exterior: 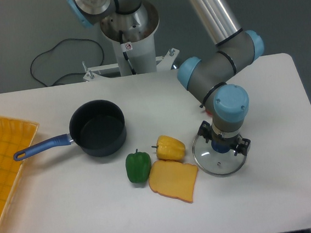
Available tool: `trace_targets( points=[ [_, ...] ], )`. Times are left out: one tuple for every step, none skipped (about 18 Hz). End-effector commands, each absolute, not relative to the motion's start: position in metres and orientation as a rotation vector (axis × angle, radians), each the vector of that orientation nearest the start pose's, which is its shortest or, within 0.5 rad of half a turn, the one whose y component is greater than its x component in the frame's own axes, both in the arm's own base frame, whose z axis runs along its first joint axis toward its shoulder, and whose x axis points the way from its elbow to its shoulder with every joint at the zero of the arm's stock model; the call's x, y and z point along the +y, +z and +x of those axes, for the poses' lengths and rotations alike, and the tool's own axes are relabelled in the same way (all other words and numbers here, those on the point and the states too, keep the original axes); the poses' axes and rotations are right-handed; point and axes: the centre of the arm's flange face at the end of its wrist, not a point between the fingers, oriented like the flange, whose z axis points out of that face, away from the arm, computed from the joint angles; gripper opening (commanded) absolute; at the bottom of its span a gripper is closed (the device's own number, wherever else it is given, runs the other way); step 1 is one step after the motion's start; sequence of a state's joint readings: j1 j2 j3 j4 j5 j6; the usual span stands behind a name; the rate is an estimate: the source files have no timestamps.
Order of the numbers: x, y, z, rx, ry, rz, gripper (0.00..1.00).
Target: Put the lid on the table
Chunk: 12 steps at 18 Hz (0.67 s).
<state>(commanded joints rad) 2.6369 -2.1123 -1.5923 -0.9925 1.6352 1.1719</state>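
the black two-finger gripper point(223, 144) points straight down over the middle of the round transparent glass lid with a thin silver rim point(220, 162), right where its dark knob would be; the jaws are open and have let go of the knob. the lid lies flat on the large white rectangular table point(273, 193), on the right half, with its left edge just beside the yellow bell pepper point(170, 147) and close to the flat orange-yellow slice of cheese point(174, 181). the grey arm with light blue joint caps point(220, 66) rises from the gripper up and back toward the silver base column point(130, 25) at the far edge of the table.

left of the cheese, and touching it, stands a green bell pepper point(137, 166). further left sits the dark saucepan with a blue handle point(94, 129), open and uncovered, well apart from the lid, its handle pointing toward the yellow-orange gridded tray point(2, 159) at the left edge. a black cable point(56, 57) loops on the grey floor behind the table.
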Motion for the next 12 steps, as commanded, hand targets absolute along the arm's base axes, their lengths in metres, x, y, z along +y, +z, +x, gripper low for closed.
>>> trace_targets(
  points=[
    [0.427, 0.223, -0.511, 0.167, 0.078, -3.184, 1.0],
    [0.43, 0.23, -0.513, 0.171, 0.096, -3.176, 1.0],
    [0.432, 0.237, -0.515, 0.173, 0.115, -3.168, 1.0],
    [0.438, 0.242, -0.515, 0.186, 0.131, -3.16, 1.0],
    [0.445, 0.249, -0.515, 0.2, 0.143, -3.149, 1.0],
    [0.45, 0.254, -0.513, 0.235, 0.16, -3.147, 1.0],
    [0.455, 0.256, -0.509, 0.278, 0.165, -3.144, 1.0],
    [0.458, 0.263, -0.505, 0.316, 0.179, -3.134, 1.0],
    [0.458, 0.269, -0.5, 0.335, 0.186, -3.128, 1.0],
    [0.461, 0.274, -0.493, 0.358, 0.195, -3.122, 1.0],
    [0.465, 0.28, -0.488, 0.371, 0.206, -3.116, 1.0],
    [0.464, 0.282, -0.488, 0.371, 0.208, -3.115, 1.0]
  ],
)
